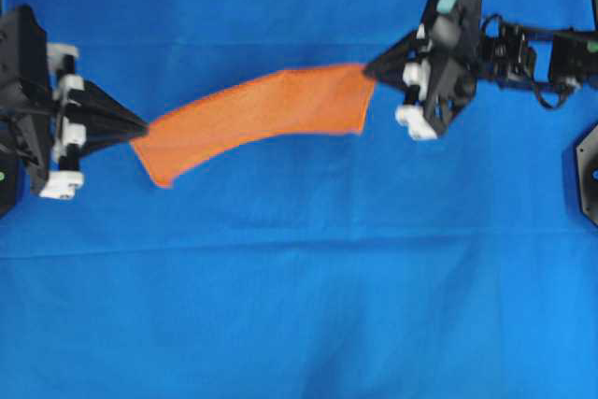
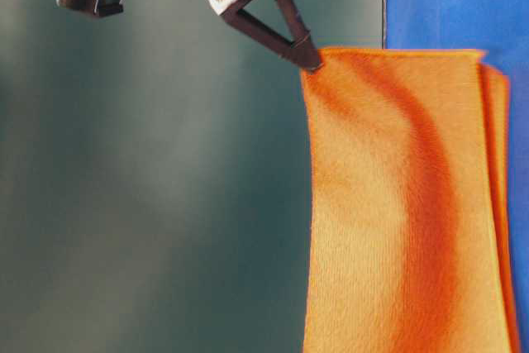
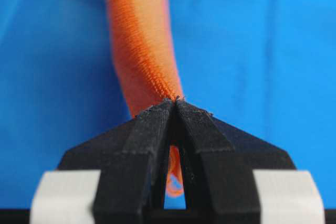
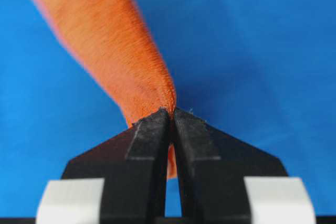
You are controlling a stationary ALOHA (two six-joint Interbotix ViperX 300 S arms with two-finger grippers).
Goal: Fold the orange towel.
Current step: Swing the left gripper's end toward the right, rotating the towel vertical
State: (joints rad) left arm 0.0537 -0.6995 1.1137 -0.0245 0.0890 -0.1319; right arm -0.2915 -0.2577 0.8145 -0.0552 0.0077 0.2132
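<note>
The orange towel (image 1: 262, 119) hangs in the air as a curved band stretched between my two grippers, above the blue cloth. My left gripper (image 1: 142, 128) is shut on the towel's left end, and its tips (image 3: 174, 99) pinch the orange hem (image 3: 142, 40). My right gripper (image 1: 371, 70) is shut on the towel's right upper corner, with the fabric (image 4: 115, 45) running away from its closed tips (image 4: 171, 110). In the table-level view one gripper (image 2: 307, 59) holds a top corner and the towel (image 2: 405, 204) drops down in doubled layers.
A large blue cloth (image 1: 299, 306) covers the whole table under the towel. The right arm's black links and cables (image 1: 523, 53) reach in from the right edge, and a black base (image 1: 587, 170) sits at the far right.
</note>
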